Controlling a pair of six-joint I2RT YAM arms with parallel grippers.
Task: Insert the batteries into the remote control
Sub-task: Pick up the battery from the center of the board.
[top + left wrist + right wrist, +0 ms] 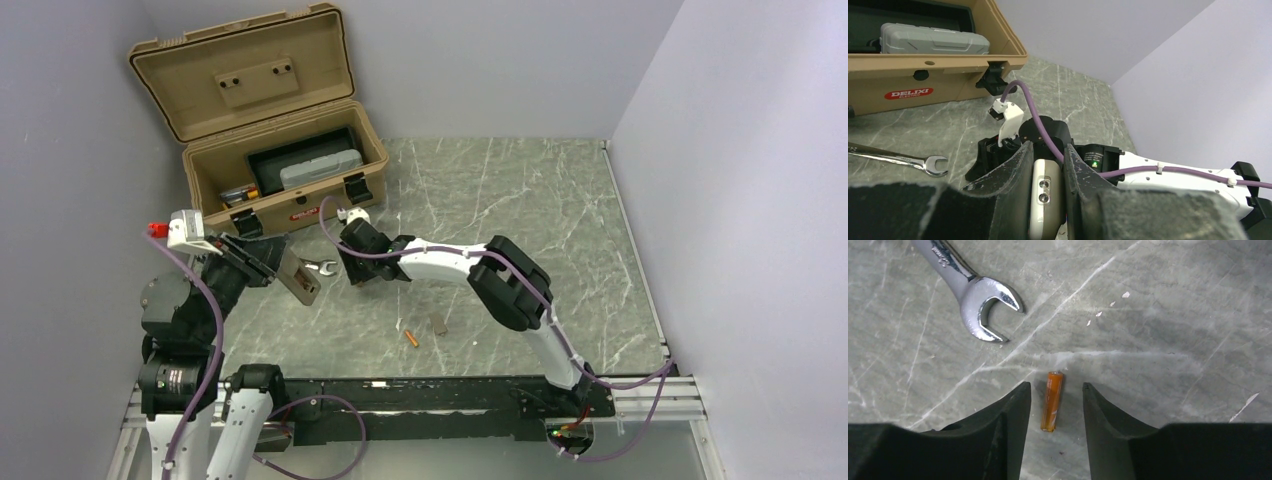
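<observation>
- The left gripper [1047, 152] is clenched on the remote control [1044, 200], held edge-up at the lower centre of the left wrist view.
- The right gripper [1056, 386] is released, its fingers straddling an orange battery [1052, 401] that lies on the marble table [1173, 315], with a gap on each side.
- A second battery [411, 338] lies at the lower centre of the top view.
- A wrench [973, 295] lies at the upper left of the right wrist view.
- A tan toolbox [290, 190] stands open at the upper left of the top view.

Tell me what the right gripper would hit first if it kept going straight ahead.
Probably the orange battery on the table, between the open fingers of the right gripper; height above it unclear.
</observation>
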